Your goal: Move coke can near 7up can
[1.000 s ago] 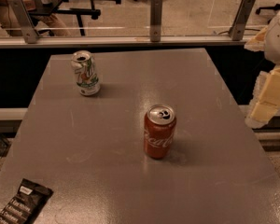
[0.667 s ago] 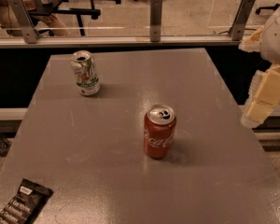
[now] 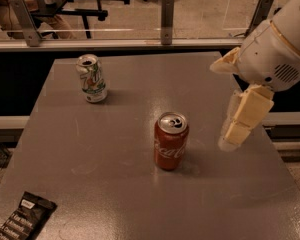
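At the lower left corner of the frame, a dark snack packet (image 3: 22,219) lies flat on the grey table (image 3: 115,184), partly cut off by the edge; its pale lettering is too small to read. In the middle of the frame the coke can (image 3: 171,141) stands upright, red with the white Coca-Cola script running up its side and a silver top. To its right, apart from the can, the gripper (image 3: 233,138) hangs pointing down just above the table, holding nothing; it is fully open. Toward the upper left the 7up can (image 3: 91,79) stands upright, white with green marks, well apart from the coke can. Behind the table's far edge runs a rail (image 3: 115,44) with metal posts.
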### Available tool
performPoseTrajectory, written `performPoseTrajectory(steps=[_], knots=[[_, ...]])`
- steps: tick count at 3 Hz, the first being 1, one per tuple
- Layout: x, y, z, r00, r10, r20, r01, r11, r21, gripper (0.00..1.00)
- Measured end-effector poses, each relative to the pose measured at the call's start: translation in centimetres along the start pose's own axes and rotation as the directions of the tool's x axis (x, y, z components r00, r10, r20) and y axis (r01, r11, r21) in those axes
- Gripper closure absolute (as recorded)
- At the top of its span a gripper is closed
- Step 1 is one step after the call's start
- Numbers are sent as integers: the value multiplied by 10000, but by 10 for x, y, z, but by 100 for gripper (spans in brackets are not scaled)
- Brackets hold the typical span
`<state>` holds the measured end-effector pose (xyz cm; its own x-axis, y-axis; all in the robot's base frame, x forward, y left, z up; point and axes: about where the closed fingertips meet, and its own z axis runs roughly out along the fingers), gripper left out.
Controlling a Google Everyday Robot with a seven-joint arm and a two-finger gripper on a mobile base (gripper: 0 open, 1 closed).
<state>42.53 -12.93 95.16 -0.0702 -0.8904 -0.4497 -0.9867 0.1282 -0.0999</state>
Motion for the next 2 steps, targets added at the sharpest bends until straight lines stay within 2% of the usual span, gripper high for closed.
performPoseTrajectory(steps=[2], knots=[[-42, 32, 50, 9923, -883, 874, 937, 9938, -592, 0]])
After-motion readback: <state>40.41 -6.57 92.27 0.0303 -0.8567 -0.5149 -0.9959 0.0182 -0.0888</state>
